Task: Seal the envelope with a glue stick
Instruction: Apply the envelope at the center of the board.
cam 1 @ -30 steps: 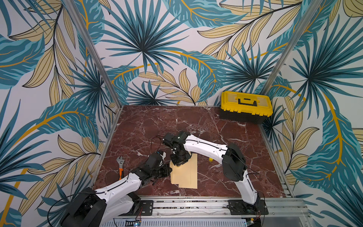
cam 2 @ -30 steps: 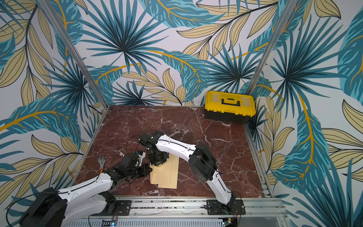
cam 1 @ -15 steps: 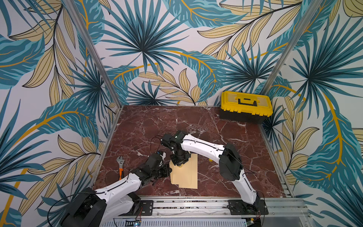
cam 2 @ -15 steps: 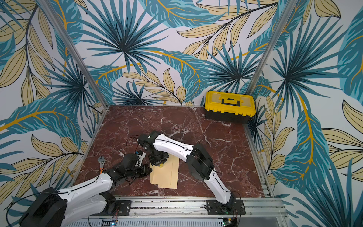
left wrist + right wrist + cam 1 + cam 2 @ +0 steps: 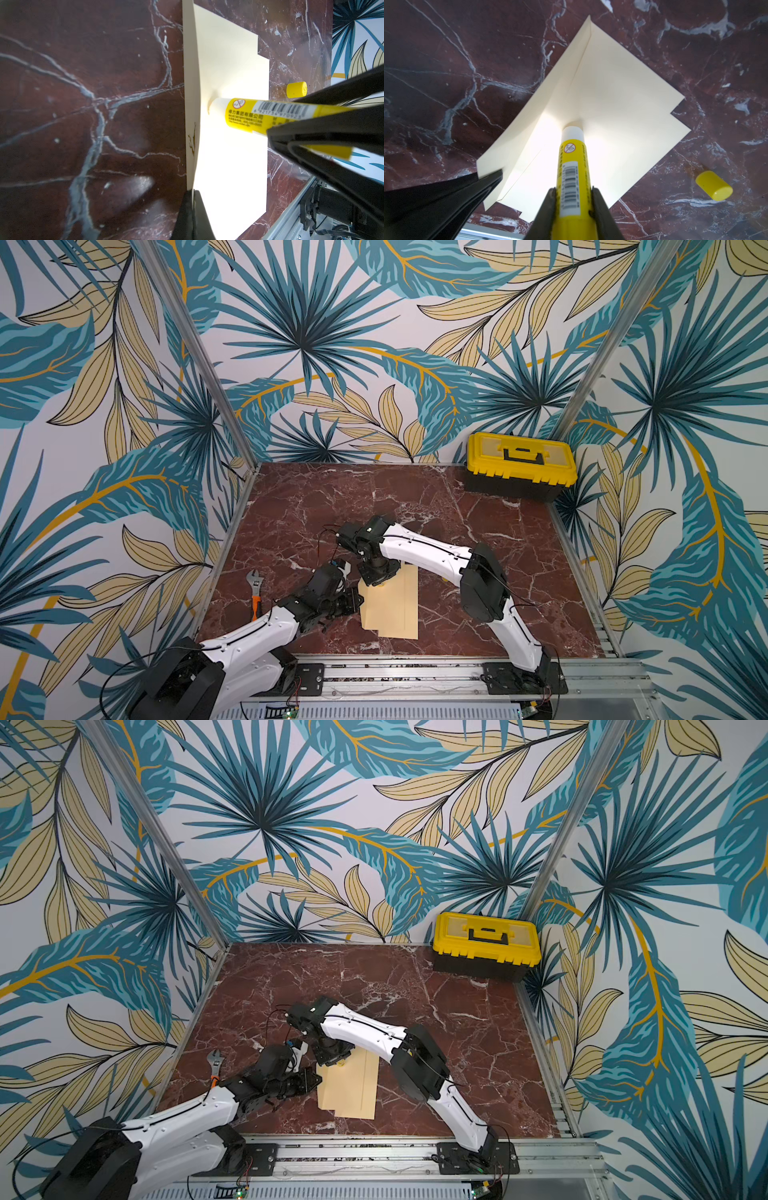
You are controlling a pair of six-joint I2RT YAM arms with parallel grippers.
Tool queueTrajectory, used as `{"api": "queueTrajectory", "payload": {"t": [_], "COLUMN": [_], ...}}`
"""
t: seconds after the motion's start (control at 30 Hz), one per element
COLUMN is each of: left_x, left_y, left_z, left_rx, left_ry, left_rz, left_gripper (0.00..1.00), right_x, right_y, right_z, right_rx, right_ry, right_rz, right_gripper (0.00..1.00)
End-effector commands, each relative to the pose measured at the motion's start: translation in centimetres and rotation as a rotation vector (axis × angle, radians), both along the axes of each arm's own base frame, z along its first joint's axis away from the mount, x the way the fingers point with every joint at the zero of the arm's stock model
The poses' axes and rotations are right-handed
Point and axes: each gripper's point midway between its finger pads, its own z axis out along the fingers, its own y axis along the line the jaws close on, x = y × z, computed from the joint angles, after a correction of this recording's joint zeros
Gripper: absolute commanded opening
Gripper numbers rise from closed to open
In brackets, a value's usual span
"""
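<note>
A cream envelope [image 5: 390, 610] [image 5: 349, 1090] lies on the marble near the front, its flap [image 5: 190, 104] raised on edge. My left gripper [image 5: 193, 192] [image 5: 358, 601] is shut on the flap's edge and holds it up. My right gripper [image 5: 573, 191] [image 5: 379, 578] is shut on the yellow glue stick [image 5: 572, 162] [image 5: 249, 116], which is uncapped. The stick's white tip presses on the envelope [image 5: 612, 93] at the crease where the flap meets the body. The yellow cap [image 5: 714, 186] [image 5: 296, 89] lies loose on the marble beside the envelope.
A yellow-lidded toolbox [image 5: 521, 466] [image 5: 486, 946] stands in the back right corner. A wrench [image 5: 255, 593] [image 5: 215, 1065] with an orange grip lies by the left wall. Both arms cross low over the front middle of the floor.
The right wrist and elbow have shifted slightly to the left with the glue stick still on the envelope. The left arm has held still.
</note>
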Motion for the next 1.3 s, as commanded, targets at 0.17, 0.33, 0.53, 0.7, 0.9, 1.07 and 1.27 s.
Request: {"api": "queueTrajectory", "payload": {"t": [0.17,0.33,0.53,0.7,0.9,1.07,1.27], "left_x": [-0.2,-0.2,-0.2,-0.3,-0.5,-0.6,-0.7], "left_y": [0.3,0.4,0.5,0.4,0.5,0.6,0.6], "left_z": [-0.2,-0.2,-0.1,-0.2,-0.3,-0.3,-0.2], "left_rx": [0.004,0.007,0.007,0.007,0.005,0.003,0.000], "left_ry": [-0.001,-0.001,-0.004,-0.001,0.003,0.006,0.004], "left_rz": [0.006,0.007,0.010,0.007,0.005,0.007,0.007], "left_gripper": [0.00,0.00,0.00,0.00,0.00,0.00,0.00], "right_x": [-4.7,-5.2,-4.8,-3.9,-2.4,-1.0,-0.1], "right_y": [-2.2,-1.9,-2.1,-1.7,-2.0,-2.3,-1.4], "right_z": [-2.2,-1.5,-0.6,-1.9,-3.4,-3.6,-3.6], "right_rx": [-0.074,-0.065,-0.081,-0.095,-0.159,-0.184,-0.149], "right_ry": [0.251,0.285,0.268,0.242,0.179,0.108,0.082], "right_rz": [0.031,0.040,0.048,0.038,0.027,0.019,0.008], "right_gripper": [0.00,0.00,0.00,0.00,0.00,0.00,0.00]}}
